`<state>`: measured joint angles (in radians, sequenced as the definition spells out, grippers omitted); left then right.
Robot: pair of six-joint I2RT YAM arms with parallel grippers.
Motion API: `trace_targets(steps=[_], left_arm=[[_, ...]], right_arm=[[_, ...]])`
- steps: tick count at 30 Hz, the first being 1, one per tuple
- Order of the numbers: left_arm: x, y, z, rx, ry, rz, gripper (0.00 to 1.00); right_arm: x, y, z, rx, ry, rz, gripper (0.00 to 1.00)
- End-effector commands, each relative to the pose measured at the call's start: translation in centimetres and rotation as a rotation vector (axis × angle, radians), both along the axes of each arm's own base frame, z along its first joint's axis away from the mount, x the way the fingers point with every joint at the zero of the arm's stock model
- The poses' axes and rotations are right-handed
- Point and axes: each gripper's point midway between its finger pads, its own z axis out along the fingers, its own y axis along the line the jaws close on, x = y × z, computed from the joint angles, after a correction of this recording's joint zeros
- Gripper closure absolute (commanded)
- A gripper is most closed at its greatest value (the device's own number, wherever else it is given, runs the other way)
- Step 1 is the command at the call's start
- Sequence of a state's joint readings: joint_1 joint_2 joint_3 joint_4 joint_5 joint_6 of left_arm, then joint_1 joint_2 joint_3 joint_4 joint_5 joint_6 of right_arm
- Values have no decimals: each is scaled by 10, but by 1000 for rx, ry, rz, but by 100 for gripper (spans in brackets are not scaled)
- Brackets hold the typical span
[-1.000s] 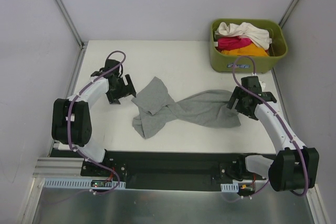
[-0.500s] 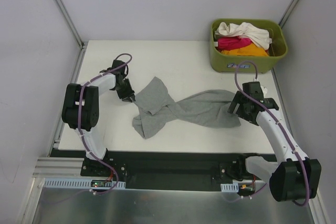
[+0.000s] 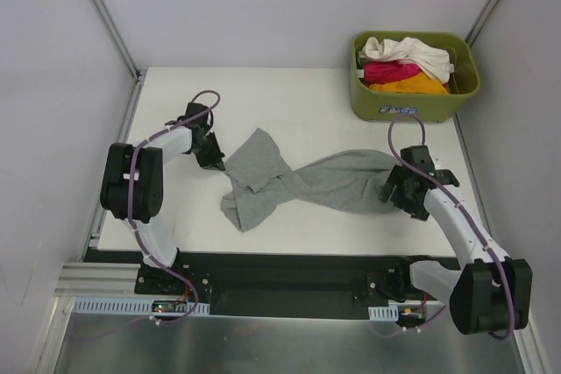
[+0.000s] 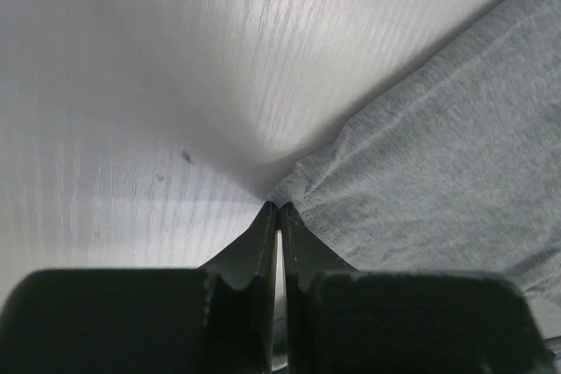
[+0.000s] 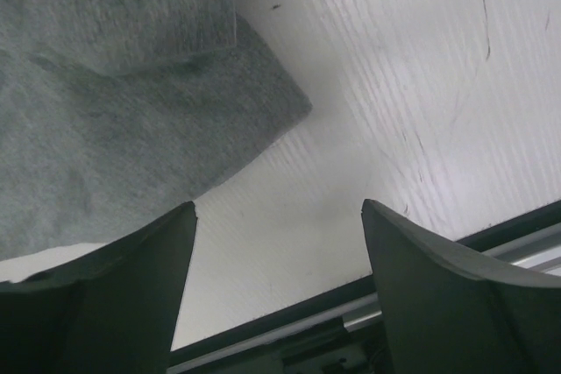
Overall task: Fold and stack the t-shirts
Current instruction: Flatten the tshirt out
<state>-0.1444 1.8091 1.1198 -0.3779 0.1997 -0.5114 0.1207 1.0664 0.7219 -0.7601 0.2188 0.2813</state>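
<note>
A mid-grey t-shirt (image 3: pixel 302 181) lies crumpled across the middle of the white table (image 3: pixel 289 102). My left gripper (image 3: pixel 211 156) is low at the shirt's left edge. In the left wrist view its fingertips (image 4: pixel 279 208) are pressed together on the cloth's corner (image 4: pixel 421 155), which puckers toward them. My right gripper (image 3: pixel 395 188) hovers at the shirt's right end, open. In the right wrist view bare table shows between its fingers (image 5: pixel 276 212), and the grey cloth (image 5: pixel 114 102) lies just beyond the left one. Cream-white (image 3: pixel 408 50), magenta-pink (image 3: pixel 386 70) and orange (image 3: pixel 412 84) t-shirts sit in the bin.
An olive-green plastic bin (image 3: pixel 416 107) stands at the table's back right corner. The table's front edge with its black rail (image 5: pixel 289 321) lies right below the right gripper. Grey walls close in the left, back and right sides.
The left arm swung in to the shirt's left edge and its gripper closed there. The right gripper moved nearer the front, to the shirt's right end, and its jaws narrowed a little.
</note>
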Motion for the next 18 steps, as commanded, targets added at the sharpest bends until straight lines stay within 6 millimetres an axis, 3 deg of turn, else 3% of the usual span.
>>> trace_targets(steps=[1, 5, 11, 14, 15, 18], left_arm=[[-17, 4, 20, 5, -51, 23, 100], [-26, 12, 26, 34, -78, 47, 100], [-37, 14, 38, 29, -116, 71, 100], [-40, 17, 47, 32, -151, 77, 100], [-40, 17, 54, 31, -174, 79, 100], [-38, 18, 74, 25, -241, 84, 100]], right_arm=[[21, -5, -9, -24, -7, -65, 26], [45, -12, -15, -68, 4, -91, 35], [51, -5, -55, -25, 125, -126, 42], [58, 8, -68, 35, 138, -100, 59], [61, 11, -69, 51, 136, -91, 71], [68, 20, -62, 93, 112, -53, 93]])
